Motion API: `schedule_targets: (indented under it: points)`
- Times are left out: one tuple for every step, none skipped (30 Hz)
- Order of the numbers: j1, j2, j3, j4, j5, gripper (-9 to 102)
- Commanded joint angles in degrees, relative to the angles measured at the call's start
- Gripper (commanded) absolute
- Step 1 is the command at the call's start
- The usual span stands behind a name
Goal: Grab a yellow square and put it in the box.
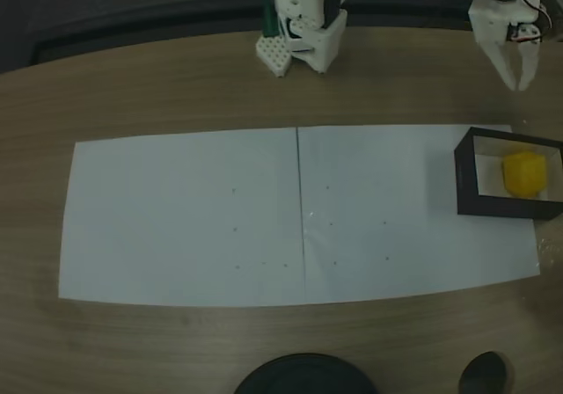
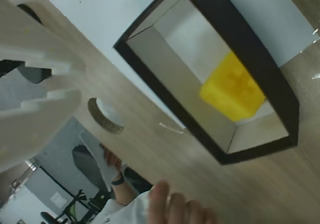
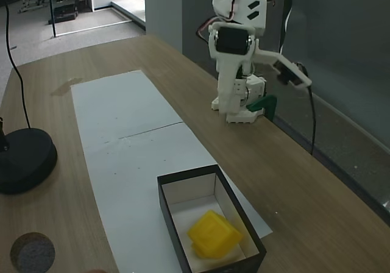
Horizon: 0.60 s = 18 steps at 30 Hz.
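The yellow square (image 1: 525, 172) lies inside the box (image 1: 464, 178) at the right end of the white paper. The wrist view looks down into the box (image 2: 240, 34) and shows the yellow square (image 2: 232, 86) resting on its white floor toward one end. In a fixed view from the side, the box (image 3: 172, 223) stands near the front with the yellow square (image 3: 213, 234) tilted inside it. My gripper (image 1: 519, 79) hangs above the bare wood behind the box, apart from it. Its fingers (image 2: 45, 111) are drawn together with nothing between them.
Two white paper sheets (image 1: 220, 214) cover the table's middle. The arm's base (image 1: 308, 33) stands at the far edge. A black round base (image 3: 24, 160) and a dark disc (image 3: 33, 251) sit near the front edge. A person's hand (image 2: 170, 206) shows beyond the table.
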Motion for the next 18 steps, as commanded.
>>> schedule_targets:
  points:
    - [6.4,14.3,-3.1,3.3,1.4,0]
    - [9.9,17.4,-3.0,4.6,2.9,0]
    - [13.6,20.4,-2.4,6.0,4.2,0]
    - [17.6,23.6,-1.1,7.1,5.2,0]
    - [21.1,27.0,0.6,7.9,6.0,0]
    - [24.4,30.5,3.5,8.3,6.9,0]
    - [27.2,34.2,6.9,8.3,7.0,0]
    - [29.7,38.2,10.7,8.3,7.0,0]
    - [31.8,42.4,14.9,7.8,6.9,0]
    - [33.7,46.7,18.8,7.6,6.9,0]
    - [35.2,51.1,22.9,6.9,6.2,0]
    - [36.7,55.5,26.9,6.2,4.7,0]
    - [38.3,59.9,31.0,4.9,3.0,0]
    - [40.2,64.4,35.2,3.3,1.5,0]
    - [42.2,68.8,39.7,1.1,0.4,0]
    - [44.3,72.9,44.0,-1.1,-0.4,0]
    - [46.5,76.7,48.3,-3.3,-0.9,0]
    - [48.7,80.2,52.3,-5.1,-1.3,0]
